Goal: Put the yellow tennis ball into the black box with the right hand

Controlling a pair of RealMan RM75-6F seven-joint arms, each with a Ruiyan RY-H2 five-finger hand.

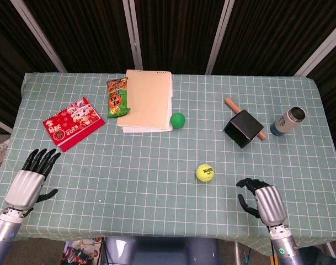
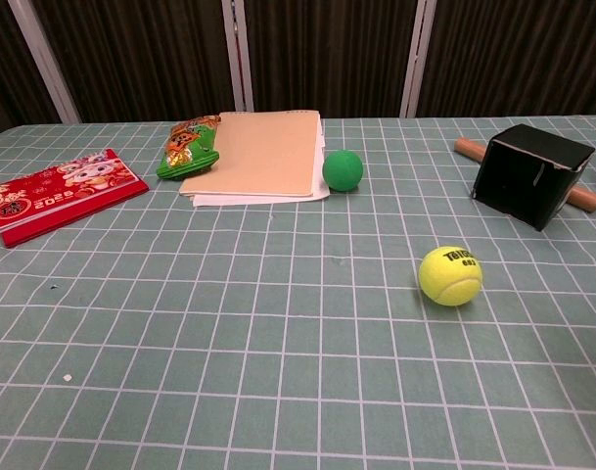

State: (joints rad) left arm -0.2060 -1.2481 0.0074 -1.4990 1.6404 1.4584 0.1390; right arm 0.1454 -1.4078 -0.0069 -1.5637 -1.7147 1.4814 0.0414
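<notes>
Barely begun: fuzzy yellow tennis ball (image 1: 205, 173) resting on green checked tablecloth (image 1: 145, 176), near but apart from tilted black cardboard box (image 1: 241, 128). Right hand (image 1: 263, 202) near ball, fingers partly curled, holding nothing. Grasp, carry, drop all remaining.

Lab-like test setup: checked tablecloth (image 1: 156, 165), dark curtained backdrop (image 1: 173, 33).

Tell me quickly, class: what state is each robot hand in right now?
Left hand: open, fingers spread, holding nothing.
Right hand: half-closed, empty, beside the tennis ball without touching it.
</notes>
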